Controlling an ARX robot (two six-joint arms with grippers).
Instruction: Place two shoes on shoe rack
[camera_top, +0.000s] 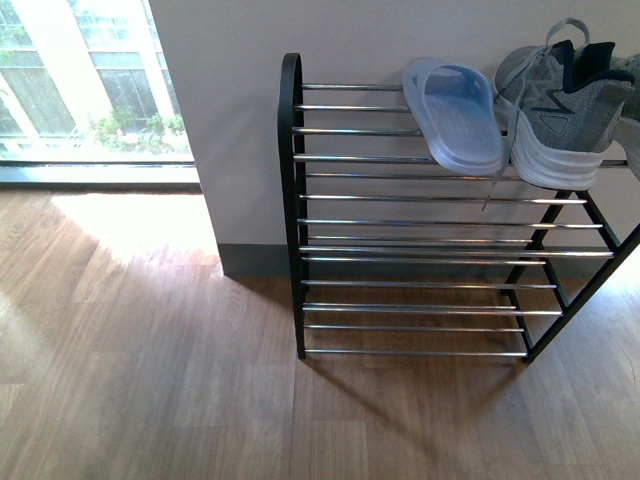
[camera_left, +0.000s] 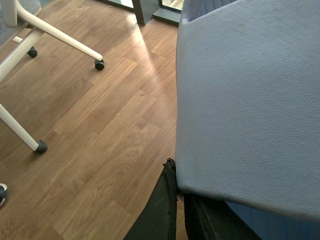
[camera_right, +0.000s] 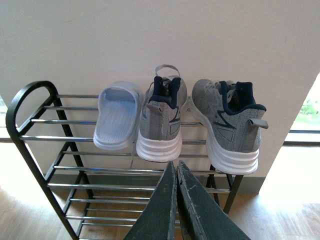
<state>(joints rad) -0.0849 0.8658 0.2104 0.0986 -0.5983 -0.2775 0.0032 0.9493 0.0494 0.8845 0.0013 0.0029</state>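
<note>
The shoe rack (camera_top: 420, 222) stands against the wall, black frame with chrome rods. On its top tier lie one pale blue slide (camera_top: 455, 113) and two grey knit sneakers (camera_top: 558, 110). The right wrist view shows the rack (camera_right: 35, 137), the slide (camera_right: 116, 117) and both grey sneakers, one (camera_right: 161, 119) beside the slide and one (camera_right: 231, 125) at the far end. My right gripper (camera_right: 175, 165) is shut and empty, in front of the rack below the sneakers. My left gripper (camera_left: 177, 180) is shut on the second pale blue slide (camera_left: 250, 95), held above the wooden floor.
A white frame on castors (camera_left: 35, 35) stands on the wooden floor (camera_left: 100, 130) near the left gripper. A window (camera_top: 85, 75) is left of the wall. Neither arm shows in the front view.
</note>
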